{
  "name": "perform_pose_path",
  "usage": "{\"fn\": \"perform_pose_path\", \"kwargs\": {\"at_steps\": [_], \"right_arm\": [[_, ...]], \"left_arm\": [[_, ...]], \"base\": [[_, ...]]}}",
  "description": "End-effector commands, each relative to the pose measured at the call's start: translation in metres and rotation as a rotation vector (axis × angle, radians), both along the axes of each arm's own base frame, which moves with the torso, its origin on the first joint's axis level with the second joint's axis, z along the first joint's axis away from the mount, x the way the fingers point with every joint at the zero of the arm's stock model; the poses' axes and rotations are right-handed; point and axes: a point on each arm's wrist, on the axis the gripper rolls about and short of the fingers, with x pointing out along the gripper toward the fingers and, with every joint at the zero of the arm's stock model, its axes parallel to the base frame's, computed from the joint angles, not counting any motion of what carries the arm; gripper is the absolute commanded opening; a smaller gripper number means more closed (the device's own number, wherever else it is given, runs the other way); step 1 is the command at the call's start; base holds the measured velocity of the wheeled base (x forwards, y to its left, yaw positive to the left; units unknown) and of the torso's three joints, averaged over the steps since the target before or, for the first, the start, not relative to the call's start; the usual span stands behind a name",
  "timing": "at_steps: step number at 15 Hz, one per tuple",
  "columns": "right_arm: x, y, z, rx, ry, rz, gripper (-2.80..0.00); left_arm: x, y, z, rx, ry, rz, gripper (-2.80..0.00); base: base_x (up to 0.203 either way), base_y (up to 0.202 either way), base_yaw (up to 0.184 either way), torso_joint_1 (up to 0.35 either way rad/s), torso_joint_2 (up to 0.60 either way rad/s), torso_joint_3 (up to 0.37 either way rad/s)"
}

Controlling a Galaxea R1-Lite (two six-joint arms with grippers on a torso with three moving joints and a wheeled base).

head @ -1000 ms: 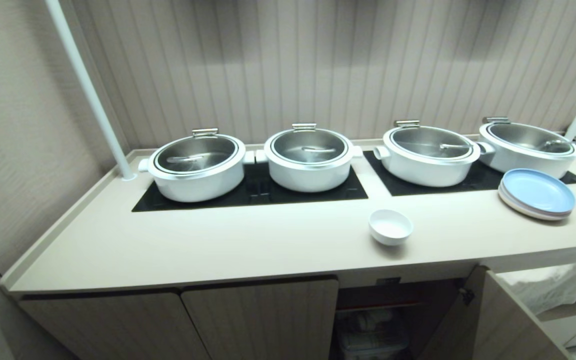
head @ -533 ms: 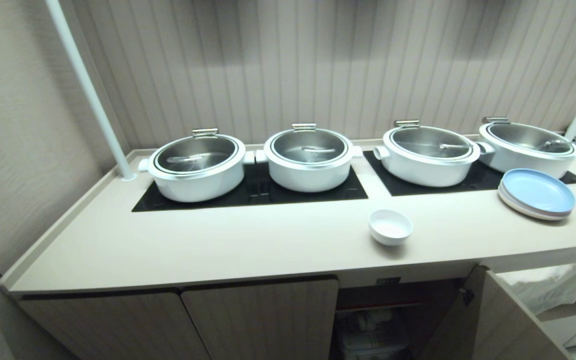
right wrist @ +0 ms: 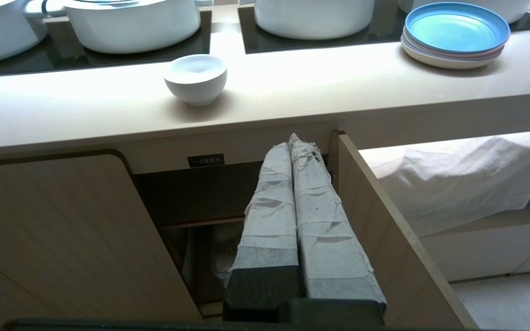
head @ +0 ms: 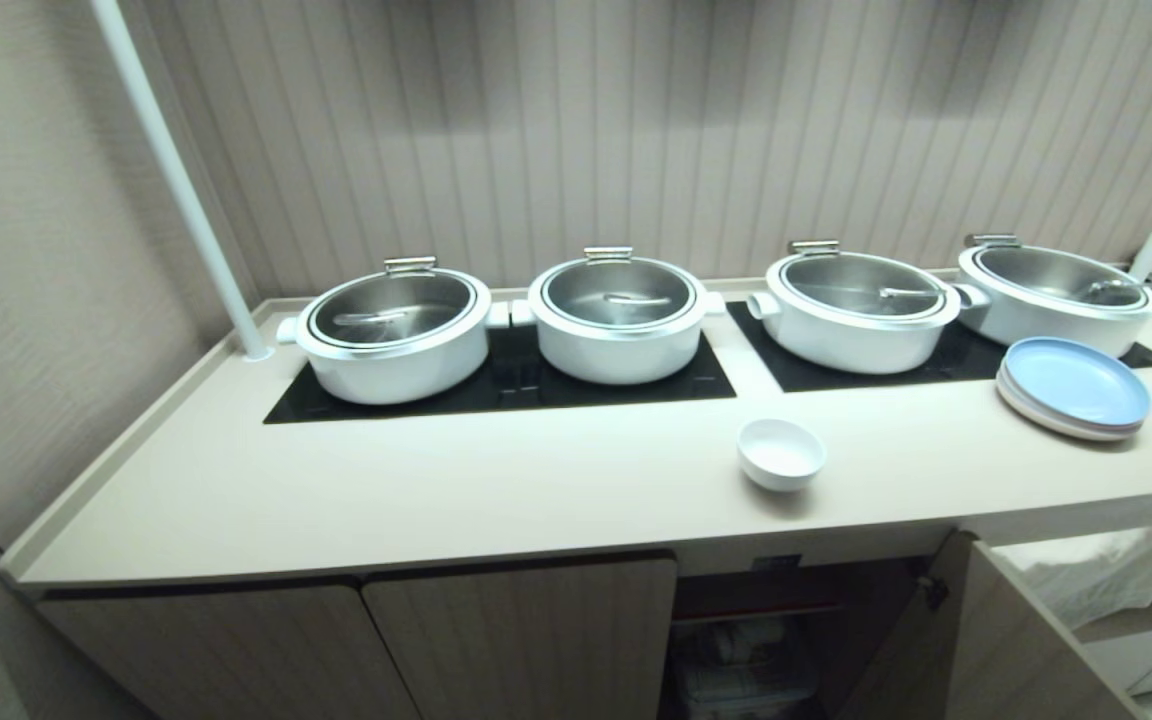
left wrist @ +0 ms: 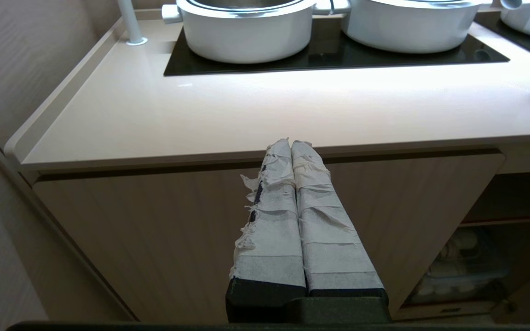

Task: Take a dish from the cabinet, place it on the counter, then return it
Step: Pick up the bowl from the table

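Right now the small white bowl (head: 781,453) sits upright on the cream surface (head: 496,480), near its front edge, above the open cabinet (right wrist: 210,202). The right gripper (right wrist: 298,140) hangs in front of that opening, jaws pressed together and empty. The left gripper (left wrist: 291,143) faces a closed door (left wrist: 164,220), jaws likewise together.

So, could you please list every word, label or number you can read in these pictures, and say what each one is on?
"一次性筷子": white characters on a small black label on the cabinet front, just under the counter edge, over the open compartment. The characters are small, so the reading is not fully certain.
In the head view the same label is too small to read.
Nothing else carries legible text: none on the pots, the plates or the dish.
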Motion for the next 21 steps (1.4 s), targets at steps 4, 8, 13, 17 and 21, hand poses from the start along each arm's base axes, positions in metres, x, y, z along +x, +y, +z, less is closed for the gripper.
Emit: {"fn": "perform_pose_path", "kwargs": {"at_steps": [4,8,13,17,21], "right_arm": [[-0.0001,0.0000,0.0000,0.000,-0.002,0.000,-2.80],[-0.0001,0.0000,-0.0001,-0.009,0.000,0.001,-2.80],[-0.0002,0.0000,0.0004,-0.002,-0.003,0.000,-2.80],[-0.0002,0.0000,0.0003,-0.002,-0.003,0.000,-2.80],[-0.0002,0.0000,0.0001,0.000,-0.002,0.000,-2.80]], "left_arm": [[0.0000,0.0000,0.0000,0.000,0.000,0.000,-2.80],[0.0000,0.0000,0.0000,0.000,0.000,0.000,-2.80],[0.0000,0.0000,0.0000,0.000,0.000,0.000,-2.80],[0.0000,0.0000,0.0000,0.000,0.000,0.000,-2.80],[0.0000,0.0000,0.0000,0.000,0.000,0.000,-2.80]], "base": [[0.000,0.000,0.000,0.000,0.00,0.000],[0.000,0.000,0.000,0.000,0.00,0.000],[0.000,0.000,0.000,0.000,0.00,0.000],[0.000,0.000,0.000,0.000,0.00,0.000],[0.000,0.000,0.000,0.000,0.00,0.000]]}}
